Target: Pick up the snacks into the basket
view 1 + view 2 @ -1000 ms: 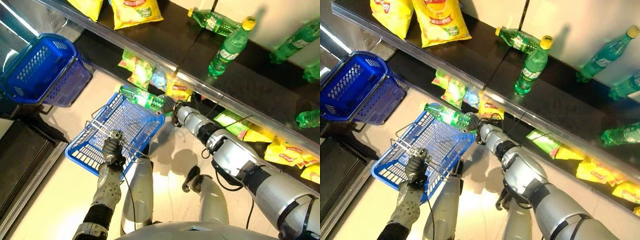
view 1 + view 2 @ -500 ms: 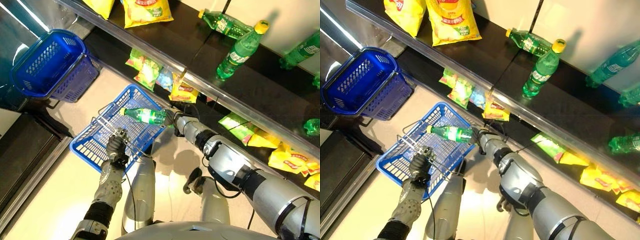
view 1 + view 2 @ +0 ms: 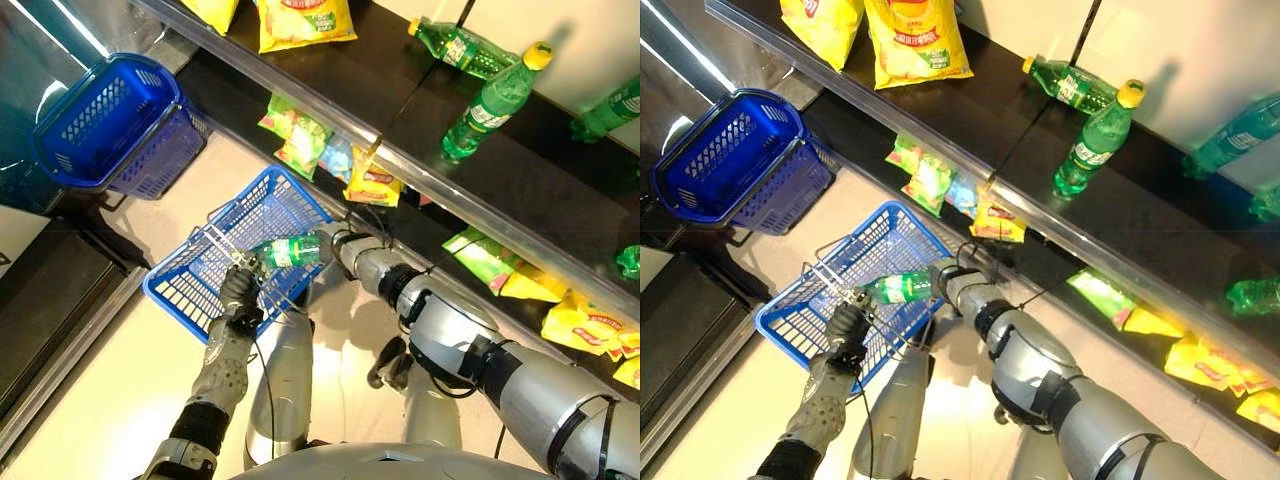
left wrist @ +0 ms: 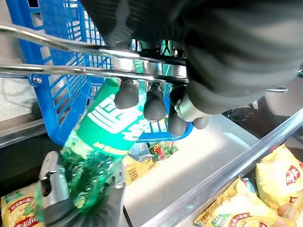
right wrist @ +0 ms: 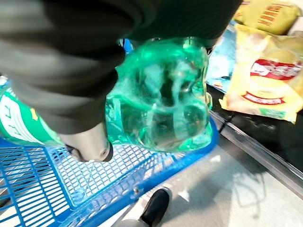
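Right hand [image 3: 338, 247]: you have it curled round the base end of a green bottle [image 3: 287, 252], which lies roughly level with its cap end toward the left.
Bottle: it hangs over the right part of the basket [image 3: 196, 282], above the mesh floor, not resting on it; in the left wrist view its label end sits just beside the handle bars.
Left hand [image 3: 238, 291]: your fingers [image 4: 126, 94] are wrapped over the basket's wire handle [image 4: 57, 70], carrying the basket at its near side.
Basket: blue, tilted, held above the pale floor [image 3: 110, 390]; nothing lies in it.
In the way: the raised wire handle crosses just near of the bottle's cap end, and your left hand sits right beside it.
Lower shelf: just far of the basket, snack packs [image 3: 294, 145] in green and yellow [image 3: 372, 184] lie on the dark board; more yellow packs [image 3: 585, 327] lie well to the right.
Upper shelf: yellow bags [image 3: 304, 20] at the far left, one bottle upright [image 3: 493, 103], one lying [image 3: 459, 48], others at the right edge.
Second basket [image 3: 105, 125]: blue, far left, well apart from yours.
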{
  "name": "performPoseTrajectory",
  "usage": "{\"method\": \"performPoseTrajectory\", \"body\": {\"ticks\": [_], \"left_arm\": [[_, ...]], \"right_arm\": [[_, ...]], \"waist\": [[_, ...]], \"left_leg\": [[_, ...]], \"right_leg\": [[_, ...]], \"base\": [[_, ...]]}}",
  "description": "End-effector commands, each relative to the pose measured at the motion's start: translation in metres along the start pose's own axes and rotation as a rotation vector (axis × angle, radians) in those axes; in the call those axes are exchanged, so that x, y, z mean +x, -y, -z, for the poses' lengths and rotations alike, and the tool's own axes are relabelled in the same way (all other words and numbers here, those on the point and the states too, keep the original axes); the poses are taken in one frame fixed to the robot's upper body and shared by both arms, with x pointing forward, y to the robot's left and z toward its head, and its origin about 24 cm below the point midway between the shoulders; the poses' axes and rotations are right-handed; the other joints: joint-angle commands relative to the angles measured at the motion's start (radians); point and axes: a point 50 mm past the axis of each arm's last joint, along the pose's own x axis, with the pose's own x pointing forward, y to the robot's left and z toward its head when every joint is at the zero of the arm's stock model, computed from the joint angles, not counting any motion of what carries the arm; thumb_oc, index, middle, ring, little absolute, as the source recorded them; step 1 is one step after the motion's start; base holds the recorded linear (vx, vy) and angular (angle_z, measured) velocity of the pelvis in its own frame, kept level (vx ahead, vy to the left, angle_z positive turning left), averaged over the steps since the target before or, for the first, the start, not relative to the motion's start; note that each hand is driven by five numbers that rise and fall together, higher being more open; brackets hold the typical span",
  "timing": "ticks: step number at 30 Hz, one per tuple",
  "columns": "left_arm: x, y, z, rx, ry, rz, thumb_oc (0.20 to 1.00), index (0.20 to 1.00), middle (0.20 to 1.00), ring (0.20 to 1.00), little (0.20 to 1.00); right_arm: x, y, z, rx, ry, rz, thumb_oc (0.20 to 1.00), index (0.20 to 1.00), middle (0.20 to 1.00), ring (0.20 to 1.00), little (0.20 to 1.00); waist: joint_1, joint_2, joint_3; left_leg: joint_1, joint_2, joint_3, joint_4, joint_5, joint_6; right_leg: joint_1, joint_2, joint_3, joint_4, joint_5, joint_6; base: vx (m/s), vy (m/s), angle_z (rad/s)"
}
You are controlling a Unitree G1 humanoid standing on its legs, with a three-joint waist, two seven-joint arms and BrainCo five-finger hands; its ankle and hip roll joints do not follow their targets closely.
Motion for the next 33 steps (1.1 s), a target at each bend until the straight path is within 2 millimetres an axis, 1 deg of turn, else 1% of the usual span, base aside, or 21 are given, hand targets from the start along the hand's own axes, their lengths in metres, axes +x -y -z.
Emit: {"method": "performPoseTrajectory", "body": {"ticks": [1, 2, 4, 5, 6, 7, 8, 13, 19, 22, 30, 31, 32, 33], "left_arm": [[-0.001, 0.047, -0.017, 0.034, 0.093, 0.256, 0.2, 0.2, 0.2, 0.2, 0.2], [-0.001, 0.048, -0.017, 0.032, 0.096, 0.256, 0.2, 0.2, 0.2, 0.2, 0.2], [0.0, 0.051, -0.018, 0.031, 0.099, 0.263, 0.2, 0.2, 0.2, 0.2, 0.2], [0.0, 0.052, -0.018, 0.034, 0.1, 0.267, 0.2, 0.2, 0.2, 0.2, 0.2], [0.0, 0.053, -0.019, 0.032, 0.104, 0.272, 0.2, 0.2, 0.2, 0.2, 0.2], [0.0, 0.056, -0.018, 0.029, 0.103, 0.282, 0.2, 0.2, 0.2, 0.2, 0.2], [0.0, 0.056, -0.018, 0.029, 0.103, 0.283, 0.2, 0.2, 0.2, 0.2, 0.2], [0.002, 0.06, -0.019, 0.016, 0.116, 0.288, 0.2, 0.2, 0.2, 0.2, 0.2], [0.001, 0.054, -0.019, 0.005, 0.126, 0.247, 0.2, 0.2, 0.2, 0.2, 0.2], [0.0, 0.053, -0.019, -0.001, 0.129, 0.24, 0.2, 0.2, 0.2, 0.2, 0.2], [-0.001, 0.049, -0.02, 0.004, 0.133, 0.224, 0.2, 0.2, 0.2, 0.2, 0.2], [-0.002, 0.049, -0.02, 0.004, 0.133, 0.223, 0.2, 0.2, 0.2, 0.2, 0.2], [-0.002, 0.047, -0.021, 0.004, 0.141, 0.217, 0.2, 0.2, 0.2, 0.2, 0.2], [-0.002, 0.047, -0.021, 0.004, 0.141, 0.217, 0.2, 0.2, 0.2, 0.2, 0.2]], "right_arm": [[0.001, 0.039, -0.047, -0.023, 0.151, 0.117, 0.2, 0.2, 0.2, 0.2, 0.2], [0.0, 0.038, -0.049, -0.02, 0.16, 0.118, 0.2, 0.2, 0.2, 0.2, 0.2], [0.0, 0.038, -0.049, -0.018, 0.156, 0.125, 0.2, 0.2, 0.2, 0.2, 0.2], [0.0, 0.039, -0.049, -0.022, 0.158, 0.131, 0.222, 0.222, 0.222, 0.222, 0.222], [0.0, 0.041, -0.048, -0.024, 0.155, 0.144, 0.401, 0.401, 0.401, 0.401, 0.401], [-0.001, 0.049, -0.049, -0.062, 0.166, 0.189, 1.0, 1.0, 1.0, 1.0, 1.0], [-0.001, 0.049, -0.049, -0.062, 0.166, 0.189, 1.0, 1.0, 1.0, 1.0, 1.0], [-0.003, 0.065, -0.052, -0.132, 0.188, 0.279, 1.0, 1.0, 1.0, 1.0, 1.0], [-0.005, 0.071, -0.061, -0.162, 0.219, 0.326, 1.0, 1.0, 1.0, 1.0, 1.0], [-0.005, 0.07, -0.062, -0.156, 0.219, 0.328, 1.0, 1.0, 1.0, 1.0, 1.0], [-0.004, 0.069, -0.051, -0.091, 0.184, 0.338, 1.0, 1.0, 1.0, 1.0, 1.0], [-0.004, 0.068, -0.049, -0.067, 0.179, 0.337, 1.0, 1.0, 1.0, 1.0, 1.0], [-0.004, 0.069, -0.046, 0.013, 0.179, 0.343, 1.0, 1.0, 1.0, 1.0, 1.0], [-0.004, 0.069, -0.046, 0.014, 0.179, 0.343, 1.0, 1.0, 1.0, 1.0, 1.0]], "waist": [[0.023, 0.046, -0.03], [0.028, 0.047, -0.025], [0.034, 0.049, -0.021], [0.037, 0.05, -0.019], [0.04, 0.051, -0.017], [0.046, 0.054, -0.014], [0.046, 0.054, -0.014], [0.051, 0.054, -0.011], [0.045, 0.049, -0.011], [0.04, 0.049, -0.012], [0.029, 0.052, -0.017], [0.028, 0.052, -0.018], [0.024, 0.051, -0.02], [0.024, 0.051, -0.019]], "left_leg": [[-0.051, -0.039, 0.012, 0.029, 0.021, 0.078], [-0.052, -0.041, 0.009, 0.027, 0.023, 0.078], [-0.054, -0.044, 0.004, 0.025, 0.025, 0.079], [-0.055, -0.044, 0.002, 0.024, 0.025, 0.079], [-0.056, -0.045, 0.001, 0.023, 0.026, 0.078], [-0.06, -0.047, -0.004, 0.021, 0.027, 0.079], [-0.06, -0.047, -0.004, 0.021, 0.027, 0.079], [-0.064, -0.048, -0.01, 0.017, 0.029, 0.077], [-0.068, -0.049, -0.008, 0.021, 0.025, 0.081], [-0.069, -0.048, -0.007, 0.02, 0.024, 0.081], [-0.069, -0.049, -0.005, 0.022, 0.022, 0.081], [-0.069, -0.049, -0.004, 0.023, 0.022, 0.081], [-0.068, -0.048, -0.001, 0.024, 0.022, 0.081], [-0.068, -0.048, -0.001, 0.024, 0.022, 0.081]], "right_leg": [[0.006, 0.0, 0.042, -0.035, 0.131, 0.061], [0.007, 0.001, 0.039, -0.036, 0.13, 0.062], [0.009, -0.001, 0.034, -0.037, 0.13, 0.062], [0.011, -0.002, 0.031, -0.038, 0.129, 0.063], [0.012, -0.002, 0.028, -0.037, 0.128, 0.064], [0.009, -0.004, 0.024, -0.032, 0.126, 0.065], [0.009, -0.004, 0.024, -0.032, 0.126, 0.065], [0.008, -0.008, 0.018, -0.029, 0.123, 0.066], [-0.001, -0.009, 0.021, -0.026, 0.123, 0.064], [-0.005, -0.01, 0.021, -0.023, 0.122, 0.064], [-0.009, -0.013, 0.026, -0.018, 0.123, 0.066], [-0.009, -0.014, 0.028, -0.017, 0.123, 0.066], [-0.008, -0.014, 0.029, -0.019, 0.124, 0.066], [-0.008, -0.014, 0.029, -0.019, 0.124, 0.066]], "base": [[0.0, 0.0, 0.0], [0.0, 0.0, 0.0], [0.01, -0.029, 0.06], [0.02, -0.03, 0.1], [0.02, -0.022, 0.13], [0.01, -0.014, 0.13], [0.01, -0.004, 0.18], [0.01, -0.004, 0.07], [0.0, 0.006, 0.03], [0.0, 0.0, 0.0], [0.0, 0.0, 0.0], [0.0, 0.0, 0.0], [0.0, 0.0, 0.0], [0.0, 0.0, 0.0]]}}
